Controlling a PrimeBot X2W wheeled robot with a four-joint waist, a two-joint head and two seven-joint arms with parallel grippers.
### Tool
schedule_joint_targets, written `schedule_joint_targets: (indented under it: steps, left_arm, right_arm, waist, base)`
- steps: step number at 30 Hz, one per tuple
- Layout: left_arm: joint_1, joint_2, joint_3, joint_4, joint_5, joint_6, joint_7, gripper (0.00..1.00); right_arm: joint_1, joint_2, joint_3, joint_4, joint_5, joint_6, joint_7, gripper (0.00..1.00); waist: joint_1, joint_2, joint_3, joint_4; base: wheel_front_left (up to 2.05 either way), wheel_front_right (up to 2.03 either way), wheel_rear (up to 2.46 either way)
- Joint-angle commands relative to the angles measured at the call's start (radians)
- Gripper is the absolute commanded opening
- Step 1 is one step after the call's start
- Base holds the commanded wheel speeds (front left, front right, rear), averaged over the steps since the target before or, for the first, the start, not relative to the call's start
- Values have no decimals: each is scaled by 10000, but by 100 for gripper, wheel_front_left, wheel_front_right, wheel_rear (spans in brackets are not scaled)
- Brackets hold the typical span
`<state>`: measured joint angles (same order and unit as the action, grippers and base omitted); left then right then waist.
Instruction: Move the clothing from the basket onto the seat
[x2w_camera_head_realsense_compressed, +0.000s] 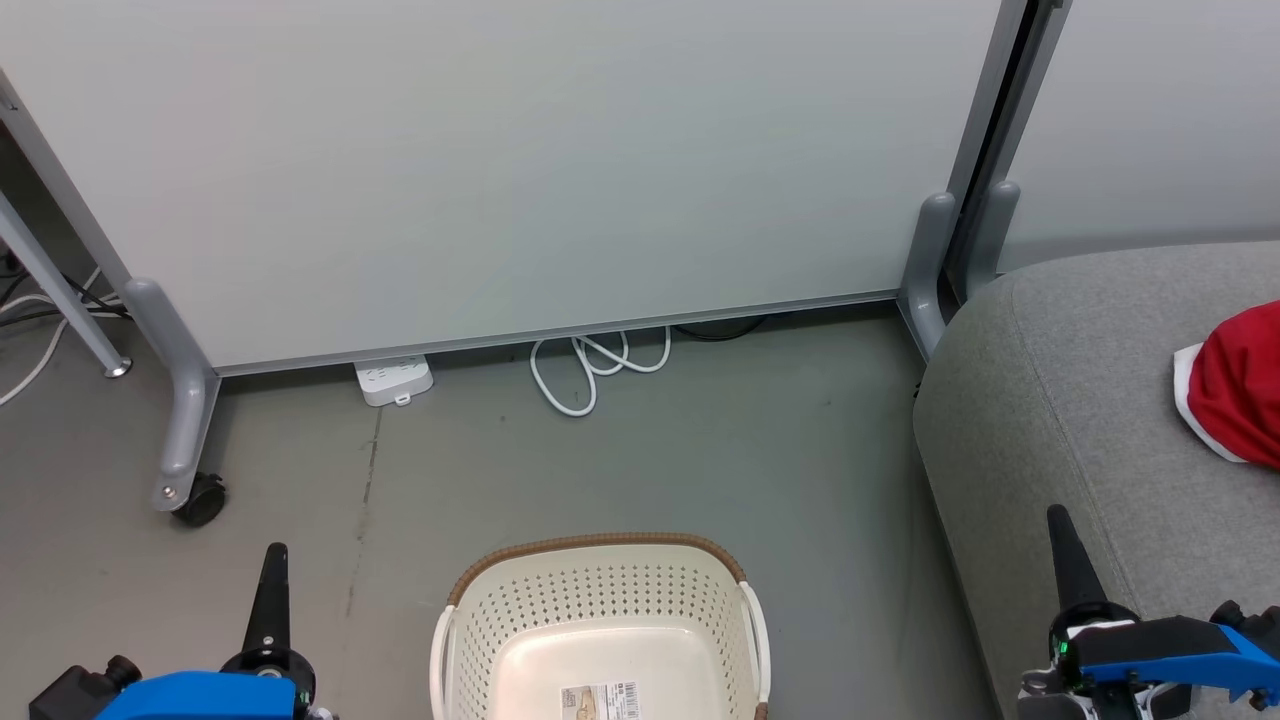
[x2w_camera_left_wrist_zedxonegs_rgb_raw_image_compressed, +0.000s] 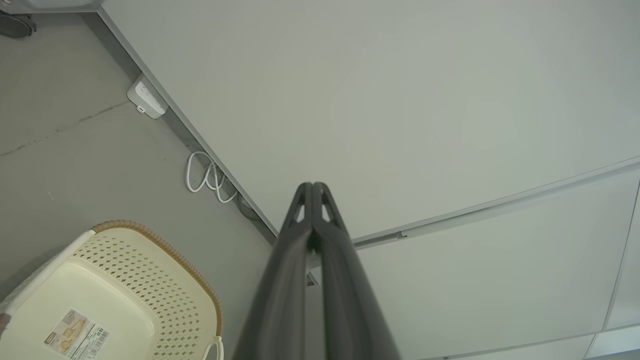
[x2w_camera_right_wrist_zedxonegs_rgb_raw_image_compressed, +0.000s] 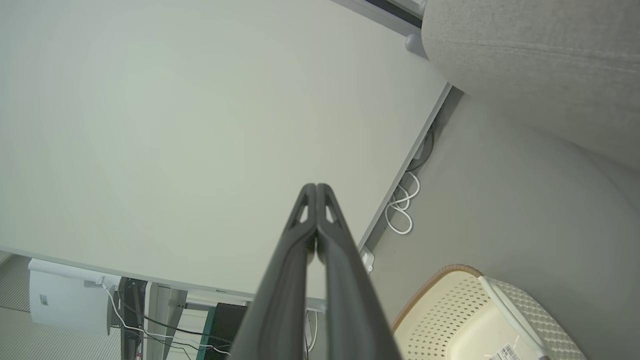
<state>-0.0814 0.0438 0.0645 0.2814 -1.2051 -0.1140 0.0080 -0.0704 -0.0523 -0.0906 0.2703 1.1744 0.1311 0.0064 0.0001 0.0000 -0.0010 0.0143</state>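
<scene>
My left hand (x2w_camera_left_wrist_zedxonegs_rgb_raw_image_compressed: 312, 186) has its two dark fingers pressed together with nothing between them. My right hand (x2w_camera_right_wrist_zedxonegs_rgb_raw_image_compressed: 316, 186) is the same, tips touching and empty. In the head view both hang low at either side, the left over bare floor (x2w_camera_head_realsense_compressed: 700, 450), the right just beside the front edge of the seat (x2w_camera_head_realsense_compressed: 1060, 380).

Between them on the floor stands the basket (x2w_camera_head_realsense_compressed: 600, 545). Its perforated wall and pale bottom show, with the barcode label (x2w_camera_head_realsense_compressed: 600, 700) uncovered, and I see no red cloth in the part that is in view. Its nearest end is cut off by the bottom edge of the head view.

The clothing (x2w_camera_head_realsense_compressed: 1240, 385) lies on the seat at the far right, a red heap with a white edge, cut by the frame. I cannot tell whether it is one garment or both.

I judge the carrying done or nearly so, and the step in hand is to check. To do that well, I should turn toward the seat until the whole red heap is in view and count both pieces. I should also look down into the near end of the basket. When I turn, the right arm needs to clear the seat's rounded edge and the left the basket's handle.
</scene>
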Motion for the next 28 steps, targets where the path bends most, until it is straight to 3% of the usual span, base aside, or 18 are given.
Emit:
schedule_joint_targets:
  steps: [1,28]
  left_arm:
    - [-237,68,91,-122,-243,-49,59,0]
    - [-286,84,347,-278,-2492,-127,663,0]
  right_arm:
    - [-245,11,-32,-126,278,-2,66,0]
    - [-352,23,-160,-217,2687,-5,668,0]
  waist:
    - [0,0,1,-4]
    - [-1,0,22,-77]
  base:
    - [0,0,0]
    - [0,0,0]
